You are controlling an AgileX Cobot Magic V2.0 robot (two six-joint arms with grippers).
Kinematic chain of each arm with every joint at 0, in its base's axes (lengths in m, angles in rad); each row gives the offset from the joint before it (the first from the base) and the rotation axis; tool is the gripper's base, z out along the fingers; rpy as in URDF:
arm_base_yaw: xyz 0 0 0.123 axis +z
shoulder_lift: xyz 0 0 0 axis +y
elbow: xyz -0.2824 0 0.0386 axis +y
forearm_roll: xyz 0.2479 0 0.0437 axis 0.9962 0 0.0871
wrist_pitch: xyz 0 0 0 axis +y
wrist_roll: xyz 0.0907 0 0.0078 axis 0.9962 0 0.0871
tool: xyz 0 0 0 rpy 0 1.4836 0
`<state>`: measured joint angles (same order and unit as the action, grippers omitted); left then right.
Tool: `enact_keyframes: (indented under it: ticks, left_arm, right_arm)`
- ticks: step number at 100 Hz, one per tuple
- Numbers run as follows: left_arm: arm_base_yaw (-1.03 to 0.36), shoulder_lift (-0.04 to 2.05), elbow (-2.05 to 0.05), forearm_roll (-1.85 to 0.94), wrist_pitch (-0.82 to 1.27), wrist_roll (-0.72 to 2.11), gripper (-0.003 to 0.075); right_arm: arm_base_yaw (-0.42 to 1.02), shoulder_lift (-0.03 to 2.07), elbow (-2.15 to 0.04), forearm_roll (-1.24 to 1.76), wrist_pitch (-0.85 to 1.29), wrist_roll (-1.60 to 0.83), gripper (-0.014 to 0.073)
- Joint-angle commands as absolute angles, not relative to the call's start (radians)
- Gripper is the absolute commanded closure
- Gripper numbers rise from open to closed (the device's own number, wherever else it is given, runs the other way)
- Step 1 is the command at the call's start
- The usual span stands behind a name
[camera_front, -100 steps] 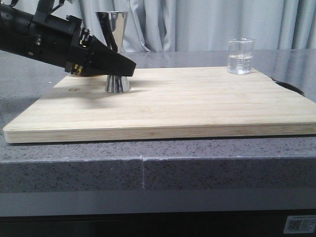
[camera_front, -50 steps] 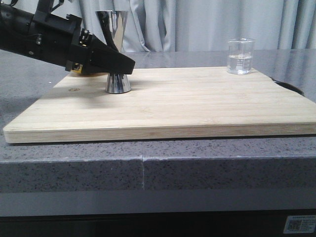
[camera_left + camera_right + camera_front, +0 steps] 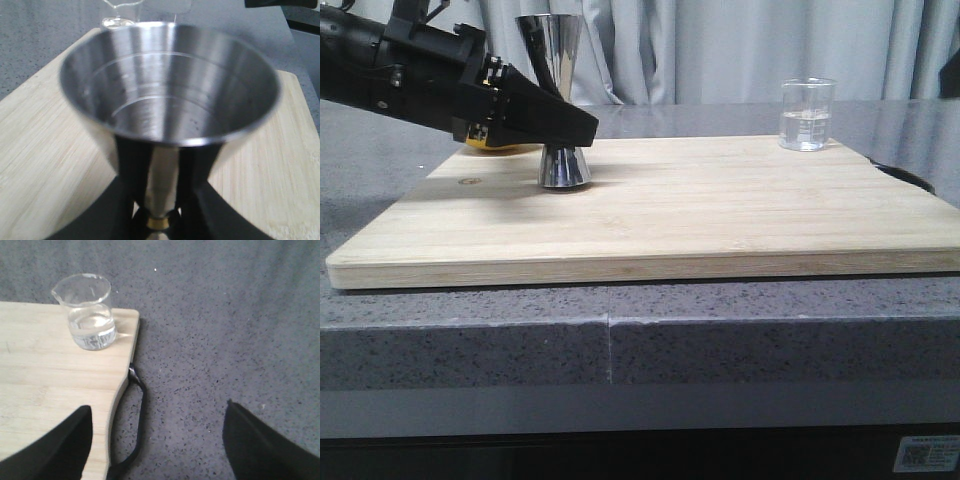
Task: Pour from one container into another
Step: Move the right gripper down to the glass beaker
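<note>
The left pincer (image 3: 575,128) is closed around the steel jigger's (image 3: 556,75) waist on the wooden board (image 3: 720,215). The right pincer (image 3: 157,440) hangs wide open and empty, near the water-filled glass beaker (image 3: 807,114). Pouring seems not yet begun.

A grey speckled stone counter (image 3: 720,330) fills the foreground, with a thin vertical seam in its front edge. On it lies a pale wooden board (image 3: 700,215). Behind the counter hang light grey curtains (image 3: 720,45) in soft folds. The light is even and makes faint reflections on the counter.
</note>
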<state>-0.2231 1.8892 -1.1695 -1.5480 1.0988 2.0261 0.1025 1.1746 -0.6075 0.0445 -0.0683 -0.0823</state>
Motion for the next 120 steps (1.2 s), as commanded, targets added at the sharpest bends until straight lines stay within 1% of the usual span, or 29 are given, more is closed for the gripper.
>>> enact_keyframes:
  ticks: [1, 23, 46, 63, 85, 120]
  left_arm:
    - [-0.23, 1.842, -1.196, -1.618, 1.165, 2.027, 0.0731]
    - [-0.23, 1.829, -1.196, -1.622, 1.171, 2.027, 0.0731]
    - [-0.23, 1.828, -1.214, -1.622, 1.175, 2.027, 0.0731]
    - [-0.23, 1.828, -1.226, -1.622, 1.177, 2.027, 0.0731]
    - [-0.23, 1.828, -1.234, -1.622, 1.179, 2.027, 0.0731]
    - [-0.23, 1.828, -1.234, -1.622, 1.19, 2.027, 0.0731]
  right_arm:
    - [0.101, 1.216, -0.638, 0.03, -0.205, -0.088, 0.0099]
    - [0.101, 1.307, -0.638, 0.03, -0.321, -0.088, 0.0099]
    - [0.101, 1.307, -0.638, 0.03, -0.431, -0.086, 0.0099]
    - [0.105, 1.307, -0.638, 0.032, -0.464, -0.078, 0.0099]
    - [0.164, 1.345, -0.638, 0.034, -0.604, -0.036, 0.0099]
    - [0.234, 1.459, -0.638, 0.06, -0.635, -0.025, 0.0099]
